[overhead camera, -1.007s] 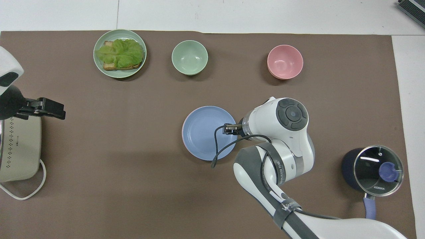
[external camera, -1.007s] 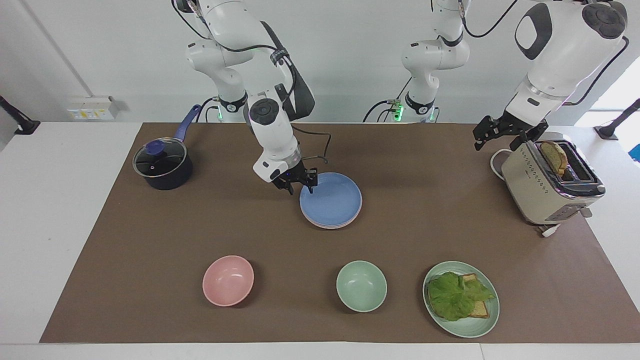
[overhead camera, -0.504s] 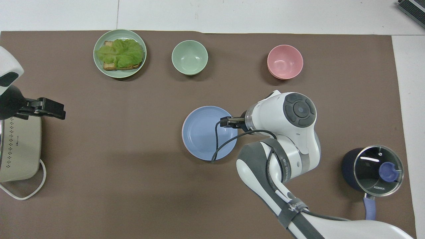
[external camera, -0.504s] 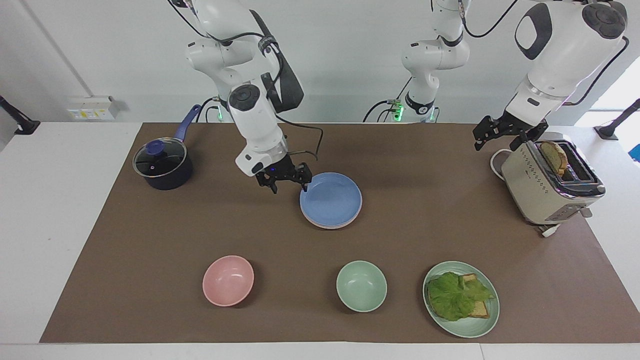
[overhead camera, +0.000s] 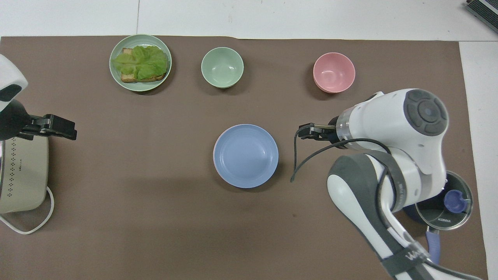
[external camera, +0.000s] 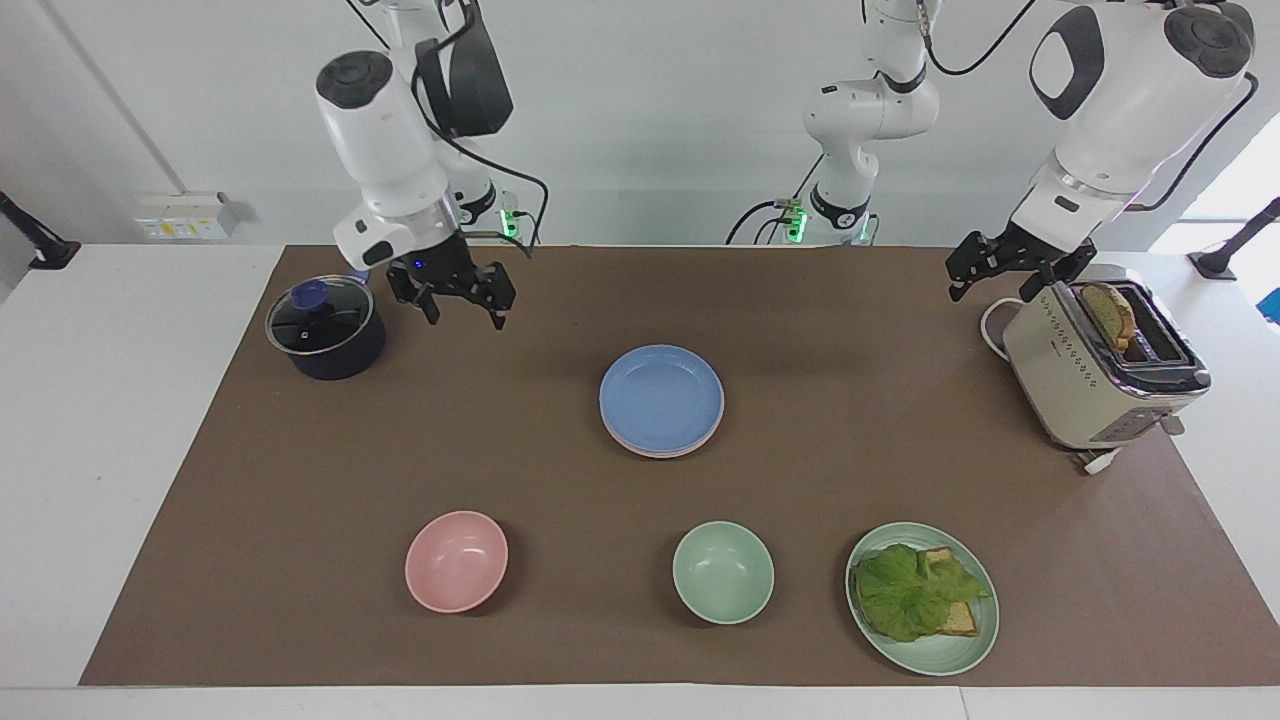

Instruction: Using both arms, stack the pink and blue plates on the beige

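Over the brown mat [external camera: 860, 330], just beside the dark saucepan [external camera: 325, 345], the right gripper [external camera: 455, 300] hangs in the air with its two black fingers spread apart and nothing between them; a black cable loops from its wrist. Over the corner of the toaster [external camera: 1095, 375] at the left arm's end of the table, the left gripper [external camera: 1005, 265] waits, its fingers likewise parted and empty. A slice of toast [external camera: 1108, 312] stands in one of the toaster's slots. In the middle of the mat sits the blue plate [external camera: 661, 398], topmost of a stack; under it a thin pale pink rim [external camera: 655, 452] shows along the edge, and whether a beige plate lies beneath cannot be made out. Both grippers are well apart from the stack. The saucepan has a glass lid with a blue knob [overhead camera: 453, 200], and the lid's rim bears small white lettering that reads roughly "KONKA". Printed lettering also runs along the right arm's cable strap, too slanted to read. Farther from the robots stand a pink bowl [external camera: 456, 560], a green bowl [external camera: 722, 572] and a green plate [external camera: 975, 640] holding lettuce on bread [external camera: 915, 590].
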